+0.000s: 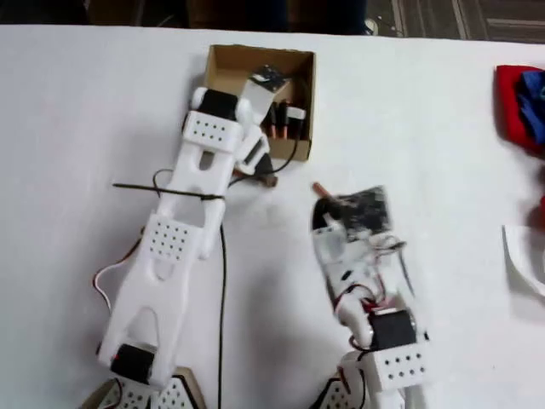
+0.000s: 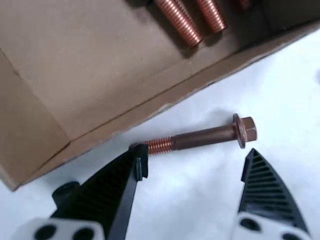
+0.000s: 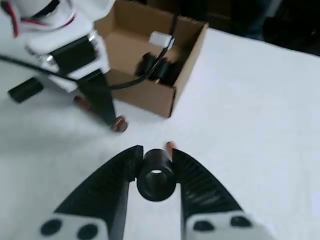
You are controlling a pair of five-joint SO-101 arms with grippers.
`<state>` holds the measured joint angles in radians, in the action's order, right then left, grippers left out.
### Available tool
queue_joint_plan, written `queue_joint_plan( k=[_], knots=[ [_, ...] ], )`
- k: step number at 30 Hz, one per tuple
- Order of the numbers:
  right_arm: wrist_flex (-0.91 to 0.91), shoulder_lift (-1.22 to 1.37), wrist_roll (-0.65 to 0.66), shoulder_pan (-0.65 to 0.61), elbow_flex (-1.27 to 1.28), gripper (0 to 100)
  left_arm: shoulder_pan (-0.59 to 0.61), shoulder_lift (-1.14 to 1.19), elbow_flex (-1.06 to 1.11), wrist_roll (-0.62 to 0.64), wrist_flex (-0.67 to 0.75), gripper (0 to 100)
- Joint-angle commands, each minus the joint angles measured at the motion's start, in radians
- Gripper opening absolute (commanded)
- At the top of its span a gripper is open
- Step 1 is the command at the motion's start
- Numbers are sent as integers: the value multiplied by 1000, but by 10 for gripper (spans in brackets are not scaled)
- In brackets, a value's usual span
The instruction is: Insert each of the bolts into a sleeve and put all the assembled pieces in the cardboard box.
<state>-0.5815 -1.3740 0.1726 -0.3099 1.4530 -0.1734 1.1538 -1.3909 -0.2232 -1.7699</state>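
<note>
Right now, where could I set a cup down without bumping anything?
Bare table lies left of the cardboard box and the left arm; another patch runs between the right arm and the red cloth. It is crowded between the box, the left tool and the right tool, where a loose bolt lies.

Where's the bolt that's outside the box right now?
In the left wrist view, the bolt lies on the table beside the cardboard box, just ahead of the open left claw.

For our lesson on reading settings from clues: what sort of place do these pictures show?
Probably a robotics lab bench: two white robot arms stand at a white table, working with copper bolts, a black sleeve and a cardboard box.
</note>
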Motion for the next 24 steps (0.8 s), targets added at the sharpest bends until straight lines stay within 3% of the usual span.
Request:
queue_joint_plan(
  k=[1, 6, 10, 17, 24],
  knots=[
    [-64, 148, 49, -59, -106, 20, 2, -227, 133, 49, -20, 308],
    [-143, 453, 137, -62, -287, 20, 32, -451, 423, 54, -15, 308],
    [-199, 707, 146, -65, -445, 21, 140, -580, 582, 74, -15, 308],
    [-269, 1124, 137, -65, -723, 21, 296, -736, 780, 80, -15, 308],
    [-386, 1331, 137, -67, -907, 22, 302, -802, 875, 80, -15, 308]
  ],
)
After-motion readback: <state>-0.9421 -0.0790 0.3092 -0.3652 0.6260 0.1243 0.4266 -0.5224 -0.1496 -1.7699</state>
